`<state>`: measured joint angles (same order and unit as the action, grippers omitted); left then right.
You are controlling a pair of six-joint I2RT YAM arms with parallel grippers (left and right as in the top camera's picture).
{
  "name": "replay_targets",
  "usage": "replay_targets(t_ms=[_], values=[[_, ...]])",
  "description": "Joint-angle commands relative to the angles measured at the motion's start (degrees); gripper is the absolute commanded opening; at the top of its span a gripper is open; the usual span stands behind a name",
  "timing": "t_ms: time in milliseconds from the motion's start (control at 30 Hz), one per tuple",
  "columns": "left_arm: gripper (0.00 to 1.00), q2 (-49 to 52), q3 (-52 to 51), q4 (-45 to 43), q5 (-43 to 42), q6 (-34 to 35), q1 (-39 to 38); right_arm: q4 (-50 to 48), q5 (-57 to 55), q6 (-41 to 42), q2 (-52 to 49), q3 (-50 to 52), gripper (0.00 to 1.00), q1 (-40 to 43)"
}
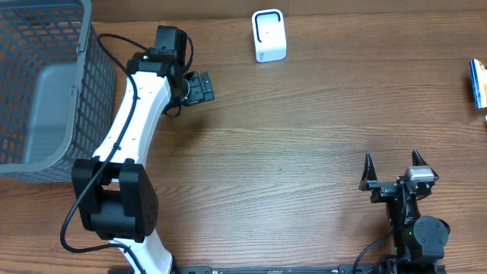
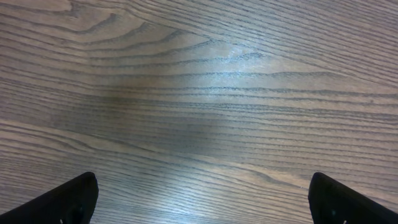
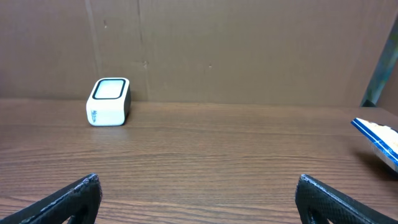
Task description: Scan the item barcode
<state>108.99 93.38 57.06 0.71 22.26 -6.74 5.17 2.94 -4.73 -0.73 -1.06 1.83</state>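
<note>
Overhead, the item [image 1: 478,84] is found at the far right of the table [image 1: 304,152], a blue and white package cut off by the frame so that only a strip of it is shown. No barcode can be made out on it. The white scanner [image 1: 268,36] is stood at the far side near the middle, well apart from the item. The right gripper [image 1: 393,161] is held at the near right with its jaws spread wide and nothing between them; the item lies farther off and to its right. The left gripper [image 1: 199,86] is likewise fully spread and empty, held over bare wood beside the grey basket [image 1: 85,91], to the left of the scanner.

Nothing is gripped, so the reach for the item is judged to be the step in hand, and the right arm is the better placed for it. Several faults can be foreseen. The package appears thin and lies low on the wood, so a pinch from above could slip, or the item could be pushed rather than lifted. Whether the table ends just beyond it cannot be told; if it does, the item could be shoved off. Since the barcode's face is not known, the code could be presented turned away from the scanner's window, and no reading would be obtained. The scanner looks small and light, and could be knocked if the item is brought in too low.
</note>
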Motion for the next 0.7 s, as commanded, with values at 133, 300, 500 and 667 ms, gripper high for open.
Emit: replay_targets(t_ms=[133,300,500,667], values=[[1.00,-0.4,0.9,-0.1,0.3,-0.9,-0.2,-0.4,-0.3,-0.4,0.6,0.6,1.00,-0.3],[1.00,-0.4,0.9,-0.1,0.3,-0.9,-0.2,-0.4,-0.3,-0.4,0.6,0.6,1.00,-0.3],[1.00,-0.3,0.9,-0.1,1.5,-0.9,-0.1,-0.4,-0.3,-0.4,0.6,0.6,1.00,-0.3],[1.00,-0.5,0.9,0.8,1.5,-1.0,0.1,-0.4,-0.3,-0.4,0.6,0.6,1.00,-0.3]])
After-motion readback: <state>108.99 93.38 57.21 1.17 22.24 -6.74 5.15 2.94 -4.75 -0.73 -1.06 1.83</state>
